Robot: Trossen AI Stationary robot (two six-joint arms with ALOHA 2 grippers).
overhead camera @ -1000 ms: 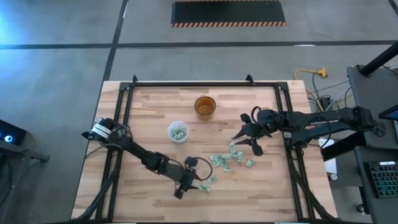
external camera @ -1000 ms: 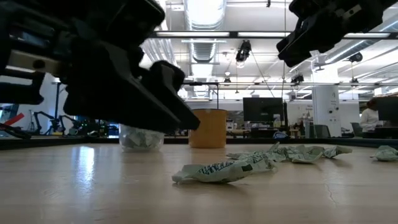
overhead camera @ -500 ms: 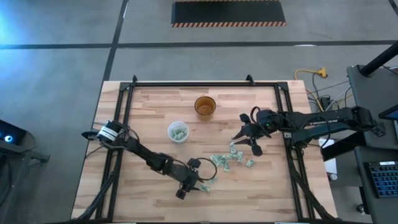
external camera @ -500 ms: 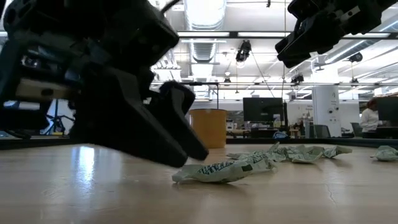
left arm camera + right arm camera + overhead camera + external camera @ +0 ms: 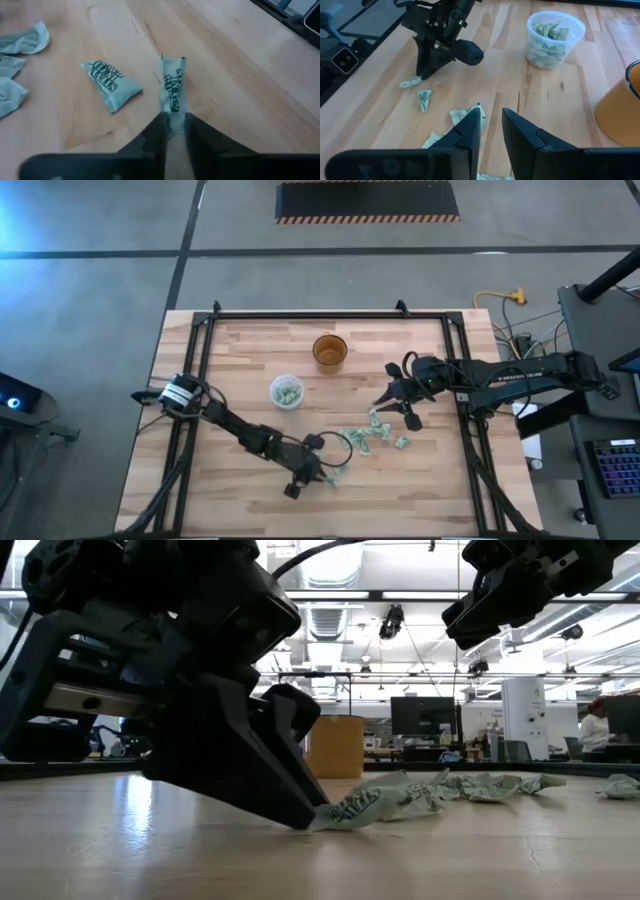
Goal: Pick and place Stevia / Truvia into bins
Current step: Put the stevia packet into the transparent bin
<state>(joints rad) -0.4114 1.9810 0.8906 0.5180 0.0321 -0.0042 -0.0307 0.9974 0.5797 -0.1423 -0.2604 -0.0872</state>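
Left gripper (image 5: 172,131) at table level, fingers pinched onto one sachet (image 5: 173,86) lying lengthwise ahead of the tips, ready to lift; right gripper (image 5: 491,126) waits, fingers slightly parted, empty.

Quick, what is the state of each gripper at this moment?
Left gripper: closed on one Stevia sachet at the table surface.
Right gripper: fingers a little apart, holding nothing, above the loose sachets.
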